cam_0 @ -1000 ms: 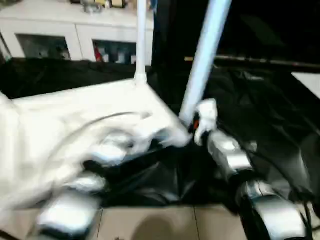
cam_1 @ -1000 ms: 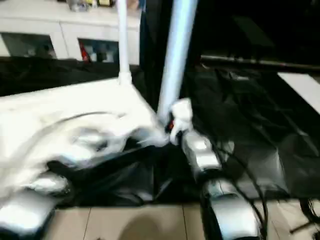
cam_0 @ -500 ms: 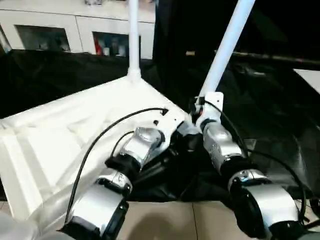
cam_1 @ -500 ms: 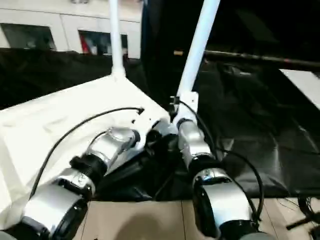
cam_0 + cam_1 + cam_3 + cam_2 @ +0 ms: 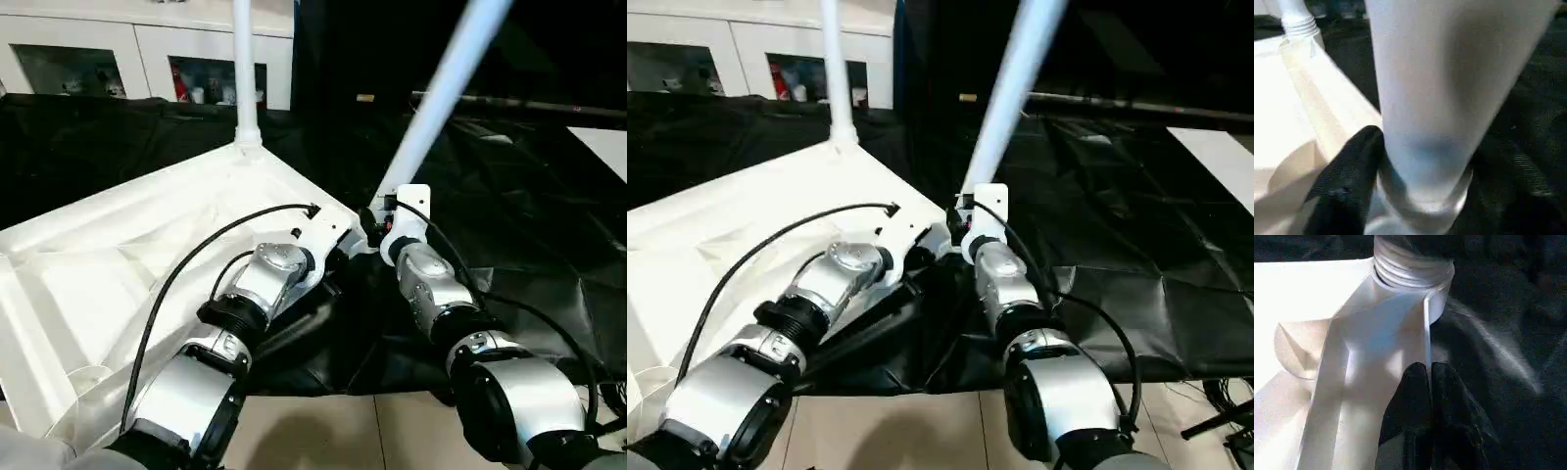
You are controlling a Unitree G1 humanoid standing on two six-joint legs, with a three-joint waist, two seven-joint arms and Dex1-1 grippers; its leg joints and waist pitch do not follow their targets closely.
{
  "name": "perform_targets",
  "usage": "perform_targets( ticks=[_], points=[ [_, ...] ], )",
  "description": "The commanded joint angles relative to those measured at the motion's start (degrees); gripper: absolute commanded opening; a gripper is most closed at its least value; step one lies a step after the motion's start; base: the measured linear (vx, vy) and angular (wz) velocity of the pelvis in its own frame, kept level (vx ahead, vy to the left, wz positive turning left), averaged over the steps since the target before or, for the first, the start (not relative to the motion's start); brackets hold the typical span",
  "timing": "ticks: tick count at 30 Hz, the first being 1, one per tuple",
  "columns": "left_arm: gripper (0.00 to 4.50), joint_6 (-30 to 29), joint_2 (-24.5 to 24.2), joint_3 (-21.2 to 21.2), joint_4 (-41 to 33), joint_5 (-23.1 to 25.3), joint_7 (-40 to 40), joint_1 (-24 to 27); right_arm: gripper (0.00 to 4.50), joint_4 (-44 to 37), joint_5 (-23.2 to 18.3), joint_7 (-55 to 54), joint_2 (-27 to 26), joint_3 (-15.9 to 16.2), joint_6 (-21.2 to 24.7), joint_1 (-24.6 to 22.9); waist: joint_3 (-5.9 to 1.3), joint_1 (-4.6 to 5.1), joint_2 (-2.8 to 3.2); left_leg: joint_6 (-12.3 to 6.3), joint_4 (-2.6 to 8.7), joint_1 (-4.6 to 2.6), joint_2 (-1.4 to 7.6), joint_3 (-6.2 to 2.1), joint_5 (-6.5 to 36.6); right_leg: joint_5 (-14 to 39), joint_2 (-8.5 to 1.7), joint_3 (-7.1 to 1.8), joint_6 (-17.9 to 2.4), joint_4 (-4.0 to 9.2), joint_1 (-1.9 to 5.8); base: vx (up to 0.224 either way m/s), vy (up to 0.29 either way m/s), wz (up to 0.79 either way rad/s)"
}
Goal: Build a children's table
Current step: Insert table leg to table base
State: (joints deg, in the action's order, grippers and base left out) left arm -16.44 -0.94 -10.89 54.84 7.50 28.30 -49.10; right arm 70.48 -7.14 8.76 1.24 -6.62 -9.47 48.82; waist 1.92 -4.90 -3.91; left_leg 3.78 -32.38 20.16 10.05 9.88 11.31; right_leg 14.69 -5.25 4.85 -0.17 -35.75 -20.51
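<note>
The white tabletop (image 5: 147, 264) lies upside down on black cloth. One white leg (image 5: 242, 69) stands upright in its far corner socket. A second leg (image 5: 441, 93) leans to the right out of the near-right corner socket (image 5: 1410, 269). My right gripper (image 5: 384, 217) is at this leaning leg's base, and the leg (image 5: 1449, 88) stands very close in the right wrist view. Just left of that corner, my left gripper (image 5: 1430, 377) is shut on the tabletop's thin rim (image 5: 1426, 333).
A white glass-fronted cabinet (image 5: 147, 49) stands behind the table. Black cloth (image 5: 519, 225) covers the ground to the right, with a dark bar (image 5: 509, 103) across it. Pale floor tiles (image 5: 323, 431) show at the near edge, and cables trail from both forearms.
The view has steadied and shifted. The second leg now leans further to the right than half a second ago. Both grippers stay at the near-right corner.
</note>
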Motion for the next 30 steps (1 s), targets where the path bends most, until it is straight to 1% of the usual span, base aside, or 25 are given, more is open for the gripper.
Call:
perform_targets(
  ticks=[1,2,3,4,5,6,7,8,9,10,11,12,15,18,20,22,23,24,26,27,28,29,30],
  points=[
    [0.0,1.0,-1.4,1.2,2.1,0.1,-1.6,0.7,3.38,1.6,-0.4,2.4,0.2,-0.5,0.8,-0.4,-2.74,-0.24,-0.2,-6.48,3.28,0.26,3.8,-1.06,1.5,-7.3,-4.82,-3.59,-14.0,3.57,2.03,0.0,0.0,0.0],
    [0.0,1.2,-1.5,1.2,2.2,0.1,-1.5,0.6,3.46,1.4,-0.3,2.8,0.4,-0.5,0.5,-0.3,-2.74,-0.24,-0.34,-8.05,2.93,0.35,3.52,-0.83,-0.6,-11.8,-4.5,-3.53,-14.8,3.22,1.87,0.0,0.0,0.0],
    [0.0,1.3,-1.6,1.2,2.3,0.1,-1.4,0.5,3.49,1.5,-0.2,3.1,0.4,-0.6,0.2,-0.1,-2.71,-0.19,-0.36,-8.83,2.83,0.39,3.47,-0.79,-1.3,-13.3,-4.51,-3.52,-15.2,3.08,1.9,0.0,0.0,0.0],
    [0.0,1.4,-1.7,1.2,2.3,0.1,-1.3,0.4,3.52,1.3,0.0,3.6,0.5,-0.6,-0.5,0.0,-2.75,-0.18,-0.25,-9.93,2.71,0.37,3.5,-0.76,-1.7,-14.3,-4.62,-3.45,-15.9,2.98,1.86,0.0,0.0,0.0],
    [0.0,1.5,-1.8,1.2,2.3,0.1,-1.2,0.4,3.61,1.2,0.1,4.0,0.6,-0.6,-1.0,0.1,-2.9,-0.16,-0.41,-10.41,2.54,0.37,3.52,-0.74,-2.3,-15.2,-4.62,-3.43,-16.2,2.84,1.91,0.0,0.0,0.0],
    [0.0,1.6,-1.8,1.2,2.4,0.1,-1.2,0.3,3.75,1.2,0.0,4.2,0.7,-0.7,-1.3,0.1,-3.05,-0.18,-0.47,-11.43,2.25,0.43,3.48,-0.71,-4.2,-17.7,-4.53,-3.4,-17.0,2.46,1.88,0.0,0.0,0.0],
    [0.0,1.7,-1.9,1.1,2.3,0.0,-1.0,0.3,3.94,1.0,-0.2,4.6,0.7,-1.0,-1.7,0.2,-3.04,-0.2,-0.51,-12.54,2.06,0.54,3.45,-0.66,-5.5,-19.6,-4.49,-3.33,-17.5,2.24,1.79,0.0,0.0,0.0],
    [0.0,1.8,-1.9,1.0,2.3,0.0,-1.0,0.3,3.94,0.9,-0.2,4.6,0.8,-1.0,-1.9,0.2,-2.85,-0.2,-0.52,-13.18,2.09,0.51,3.52,-0.61,-5.3,-19.1,-4.5,-3.28,-17.9,2.33,1.67,0.0,0.0,0.0],
    [0.0,1.8,-2.0,1.0,2.2,0.0,-0.9,0.3,3.94,0.9,0.0,4.6,0.9,-0.8,-2.3,0.2,-2.81,-0.2,-0.62,-13.3,2.12,0.48,3.58,-0.6,-5.0,-18.4,-4.53,-3.25,-17.9,2.39,1.67,0.0,0.0,0.0],
    [0.0,2.0,-2.0,0.9,2.2,0.0,-0.7,0.3,3.94,0.9,0.4,4.5,1.0,-0.7,-2.7,0.1,-2.77,-0.24,-0.53,-13.15,2.16,0.42,3.67,-0.61,-4.2,-16.6,-4.58,-3.24,-18.0,2.5,1.64,0.0,0.0,0.0],
    [0.0,2.0,-1.9,0.8,2.2,0.0,-0.7,0.3,3.94,0.9,0.6,4.6,1.1,-0.6,-3.0,0.1,-2.73,-0.21,-0.6,-13.04,2.18,0.45,3.7,-0.6,-3.8,-15.7,-4.59,-3.27,-18.0,2.55,1.65,0.0,0.0,0.0],
    [0.0,2.1,-1.9,0.8,2.2,0.1,-0.6,0.4,3.94,0.9,0.6,4.8,1.1,-0.8,-3.1,0.0,-2.7,-0.2,-0.52,-12.45,2.24,0.4,3.77,-0.62,-3.1,-13.9,-4.6,-3.3,-18.0,2.64,1.68,0.0,0.0,0.0],
    [0.0,2.4,-1.8,0.7,2.1,0.1,-0.1,0.5,3.94,0.9,0.8,5.2,1.1,-0.8,-3.2,-0.4,-2.71,-0.18,-0.49,-12.33,2.2,0.33,3.8,-0.6,-3.2,-13.8,-4.5,-3.32,-18.1,2.58,1.64,0.0,0.0,0.0],
    [0.0,6.0,-2.3,-0.8,2.4,1.0,2.4,0.7,3.94,0.9,1.1,5.9,1.0,-0.5,-3.4,-1.0,-2.73,-0.23,-0.57,-12.79,2.09,0.34,3.69,-0.58,-3.8,-14.6,-4.52,-3.35,-18.0,2.52,1.69,0.0,0.0,0.0],
    [0.0,9.0,-3.4,-3.2,2.1,2.2,6.8,1.4,3.94,0.7,1.0,6.7,0.6,-0.3,-3.3,-1.6,-2.71,-0.28,-0.54,-12.87,2.08,0.33,3.72,-0.54,-3.8,-14.2,-4.57,-3.36,-17.9,2.56,1.67,0.0,0.0,0.0],
    [0.0,8.5,-4.1,-4.0,2.2,2.9,7.8,1.6,3.94,0.5,1.2,7.3,0.5,-0.1,-3.3,-2.1,-2.71,-0.37,-0.42,-12.43,2.12,0.22,3.81,-0.54,-3.5,-13.8,-4.52,-3.37,-17.9,2.48,1.61,0.0,0.0,0.0],
    [0.0,9.1,-6.1,-5.6,2.0,3.9,11.7,2.2,3.94,-0.3,1.4,8.3,0.1,0.4,-3.5,-3.2,-2.66,-0.37,-0.51,-12.47,2.16,0.23,3.84,-0.54,-3.2,-13.2,-4.56,-3.37,-17.8,2.62,1.54,0.0,0.0,0.0],
    [0.0,10.0,-7.3,-6.6,1.8,4.5,13.8,2.5,3.94,-0.7,1.7,8.7,0.0,0.7,-3.7,-3.8,-2.53,-0.25,-0.23,-11.46,2.41,0.26,4.01,-0.56,-1.3,-10.7,-4.61,-3.4,-17.2,2.75,1.46,0.0,0.0,0.0],
    [0.0,13.7,-10.1,-9.0,1.1,5.7,19.4,3.5,3.94,-1.8,2.1,9.4,0.0,1.3,-4.4,-4.9,-2.53,-0.18,0.08,-9.99,2.6,0.05,4.18,-0.65,0.2,-9.1,-4.64,-3.48,-17.0,2.85,1.38,0.0,0.0,0.0],
    [0.0,14.2,-10.4,-9.3,1.1,5.9,20.2,3.6,3.94,-1.9,2.1,9.4,0.0,1.4,-4.5,-5.1,-2.54,-0.11,0.08,-9.59,2.65,0.03,4.24,-0.65,0.4,-9.0,-4.62,-3.48,-17.1,2.78,1.35,0.0,0.0,0.0],
    [0.0,15.3,-11.2,-10.0,1.2,6.5,21.0,3.8,3.94,-2.2,2.2,9.5,0.0,1.4,-4.7,-5.3,-2.56,-0.08,0.49,-8.77,2.67,-0.07,4.21,-0.6,0.7,-9.8,-4.54,-3.53,-17.3,2.64,1.31,0.0,0.0,0.0],
    [0.0,22.5,-13.6,-12.1,1.2,7.4,25.8,4.6,3.94,-3.1,2.2,9.8,0.3,1.4,-5.0,-6.0,-2.54,-0.06,0.42,-8.66,2.72,-0.02,4.19,-0.68,0.7,-9.9,-4.49,-3.53,-17.1,2.76,1.3,0.0,0.0,0.0],
    [0.0,22.5,-13.6,-12.1,1.2,7.4,25.8,4.6,3.94,-3.1,2.2,9.8,0.3,1.4,-5.0,-6.0,-2.56,0.0,0.51,-8.15,2.8,-0.02,4.16,-0.64,1.2,-10.1,-4.47,-3.56,-16.8,2.71,1.33,0.0,0.0,0.0]
  ],
)
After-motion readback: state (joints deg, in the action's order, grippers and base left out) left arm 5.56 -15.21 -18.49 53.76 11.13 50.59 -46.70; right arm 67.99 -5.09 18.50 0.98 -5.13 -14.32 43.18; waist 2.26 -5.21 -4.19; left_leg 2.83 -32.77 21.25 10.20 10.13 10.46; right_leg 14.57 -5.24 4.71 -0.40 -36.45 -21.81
